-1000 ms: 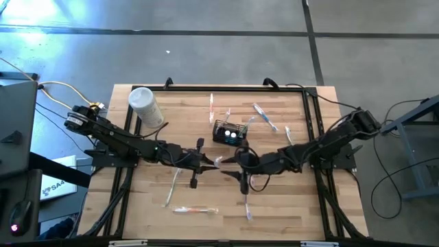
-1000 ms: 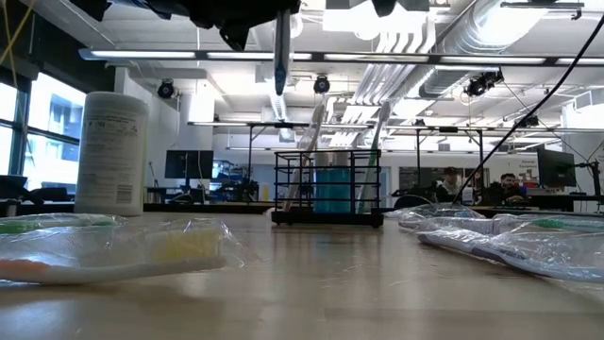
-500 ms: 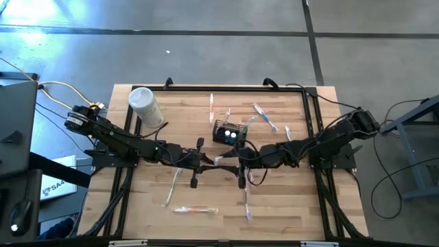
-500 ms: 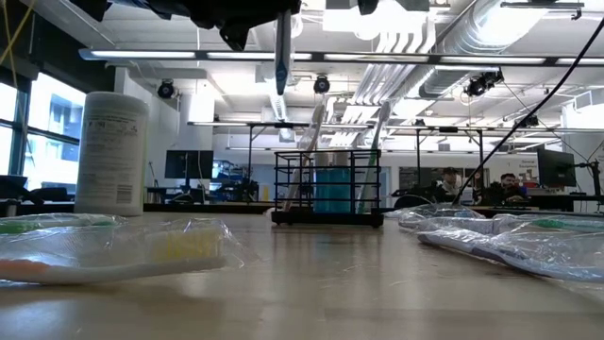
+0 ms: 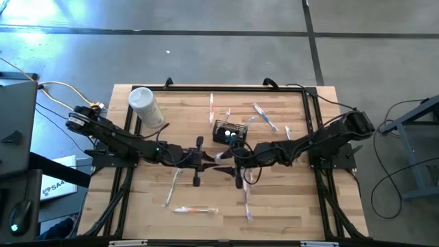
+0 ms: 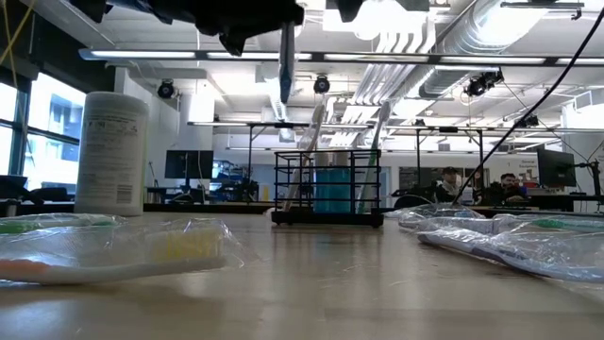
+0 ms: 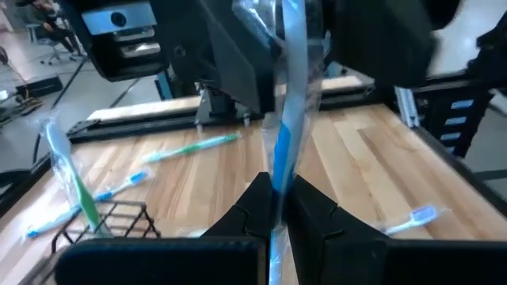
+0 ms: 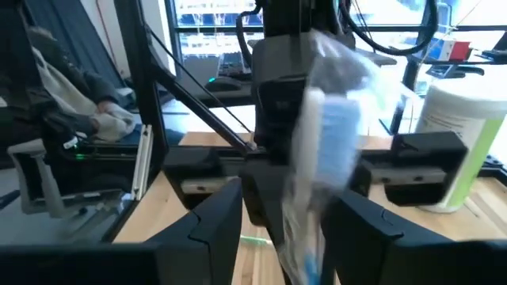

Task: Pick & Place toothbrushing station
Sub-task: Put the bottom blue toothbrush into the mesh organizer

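The black wire-mesh caddy (image 5: pixel 230 132) stands on its base at the table's middle, holding a blue cup and pale toothbrushes; it also shows in the low view (image 6: pixel 327 187). My left gripper (image 5: pixel 206 159) is just near of the caddy, shut on a plastic-wrapped blue toothbrush (image 7: pixel 287 119). My right gripper (image 5: pixel 236 156) faces it from the right, open. Its fingers (image 8: pixel 214 218) stand on either side of the wrapped toothbrush (image 8: pixel 333 158) without touching it. My left gripper pinches the wrapped toothbrush's blue handle (image 7: pixel 277 178) between its two fingers, coming level from the table's left. The toothbrush is lifted clear of the table and shows upright, high above the tabletop, in the low view (image 6: pixel 284 61).
A white cylindrical container (image 5: pixel 145 106) stands at the far left. Several wrapped toothbrushes lie around: far of the caddy (image 5: pixel 211 108), at its right (image 5: pixel 264 116), and near the front edge (image 5: pixel 195 210). People sit in the room behind (image 6: pixel 453 184).
My right gripper has moved toward the table's left, closing in on the left gripper, so that its fingers now stand around the held toothbrush. The left gripper and the toothbrush have stayed almost still.
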Available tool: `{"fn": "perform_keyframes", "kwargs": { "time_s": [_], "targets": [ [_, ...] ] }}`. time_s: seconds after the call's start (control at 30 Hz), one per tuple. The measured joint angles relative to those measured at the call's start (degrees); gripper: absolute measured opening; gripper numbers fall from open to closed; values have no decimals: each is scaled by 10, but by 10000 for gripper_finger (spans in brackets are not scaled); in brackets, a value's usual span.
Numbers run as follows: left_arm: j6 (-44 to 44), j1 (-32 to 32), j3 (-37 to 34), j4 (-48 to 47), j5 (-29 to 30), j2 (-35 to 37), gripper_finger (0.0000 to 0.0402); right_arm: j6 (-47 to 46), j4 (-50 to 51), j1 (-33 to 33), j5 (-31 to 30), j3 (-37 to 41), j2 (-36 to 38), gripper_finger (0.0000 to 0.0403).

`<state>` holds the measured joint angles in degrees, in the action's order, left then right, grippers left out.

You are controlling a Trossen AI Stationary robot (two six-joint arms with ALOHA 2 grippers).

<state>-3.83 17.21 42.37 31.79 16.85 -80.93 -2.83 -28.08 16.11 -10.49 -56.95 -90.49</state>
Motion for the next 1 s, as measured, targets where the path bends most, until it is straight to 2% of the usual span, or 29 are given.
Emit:
{"fn": "perform_keyframes", "kwargs": {
  "time_s": [0.27, 0.67, 0.8, 0.93, 1.0],
  "targets": [
    [-4, 0, 0, 7, 4, -16, 14, 15, -15, 0, 0, 0, -15, 136],
    [-5, 1, 0, -7, 14, -16, 25, 12, 36, 2, -1, 0, -15, 97],
    [-5, 1, 0, -7, 12, -16, 22, 15, 38, 4, -3, 0, -15, 67],
    [-2, 1, 0, -8, 10, -16, 23, 29, 38, 3, -6, 0, -15, 16],
    [-2, 1, 0, -11, 10, -16, 30, 39, 39, 3, -7, 0, -15, 13]
  ]
}}
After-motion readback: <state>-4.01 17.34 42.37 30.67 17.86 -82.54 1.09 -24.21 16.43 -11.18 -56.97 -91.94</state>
